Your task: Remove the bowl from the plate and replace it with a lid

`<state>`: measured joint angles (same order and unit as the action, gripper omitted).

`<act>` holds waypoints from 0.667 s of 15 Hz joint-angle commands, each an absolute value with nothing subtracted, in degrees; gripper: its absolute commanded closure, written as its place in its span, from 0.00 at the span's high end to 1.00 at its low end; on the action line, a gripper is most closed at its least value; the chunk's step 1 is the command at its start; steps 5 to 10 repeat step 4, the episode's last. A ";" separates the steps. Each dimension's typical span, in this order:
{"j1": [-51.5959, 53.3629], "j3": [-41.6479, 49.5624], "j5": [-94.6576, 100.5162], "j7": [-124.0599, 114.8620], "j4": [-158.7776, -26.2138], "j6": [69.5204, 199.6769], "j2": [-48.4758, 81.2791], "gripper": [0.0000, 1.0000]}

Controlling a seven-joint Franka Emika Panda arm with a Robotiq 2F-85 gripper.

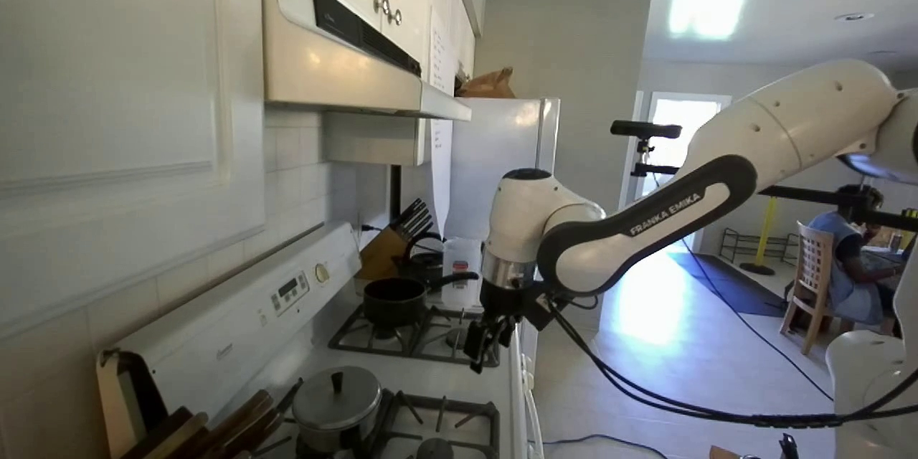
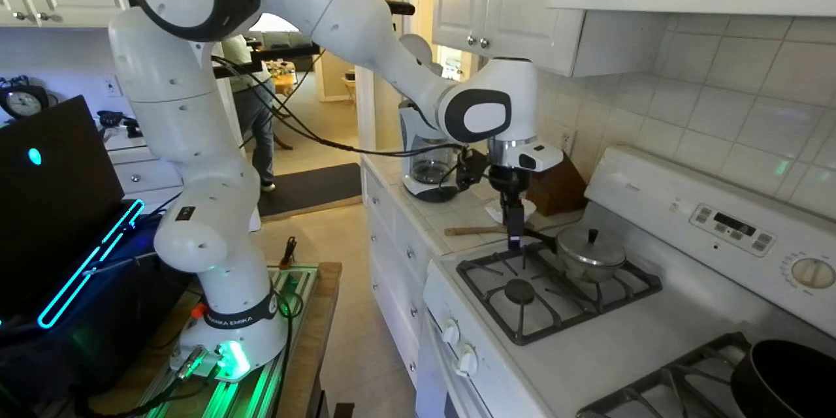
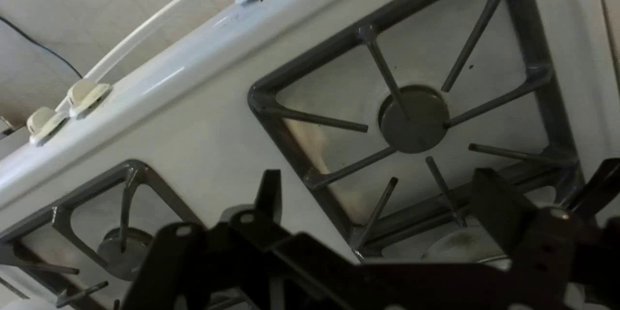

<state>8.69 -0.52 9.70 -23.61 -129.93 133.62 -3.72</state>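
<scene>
The white arm [image 1: 667, 212] reaches over the stove [image 2: 627, 326], and its end effector [image 3: 378, 179] points downward above the cooking surface. I can see that it is released: in the wrist view its dark fingers [image 3: 269, 198] stand well apart, near the bottom of the frame, with a burner [image 3: 414, 123] visible between and beyond them.

The grey lid [image 1: 344, 405] sits on a pot [image 2: 590, 271], black knob upward, on a grate in both exterior views. In an exterior view it shows at the bottom of the frame, left of centre.

In an exterior view, right of the middle of the frame, what looks like the white bowl [image 2: 494, 211] is on the tabletop [image 2: 434, 219], partly covered by the end effector; I cannot make out what is under it. A wooden handle [image 2: 470, 230] lies near it, lower in the frame. A dark pan [image 1: 393, 307] rests on another grate, at the bottom right corner in an exterior view.
</scene>
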 commanded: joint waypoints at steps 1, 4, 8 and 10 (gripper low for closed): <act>6.34 -1.94 5.55 -20.03 -138.42 133.20 -12.83 1.00; 5.01 -3.00 7.22 -21.68 -136.51 133.23 -10.84 1.00; 5.01 -3.00 7.22 -21.68 -136.51 133.23 -10.84 1.00; 5.01 -3.00 7.22 -21.68 -136.51 133.23 -10.84 1.00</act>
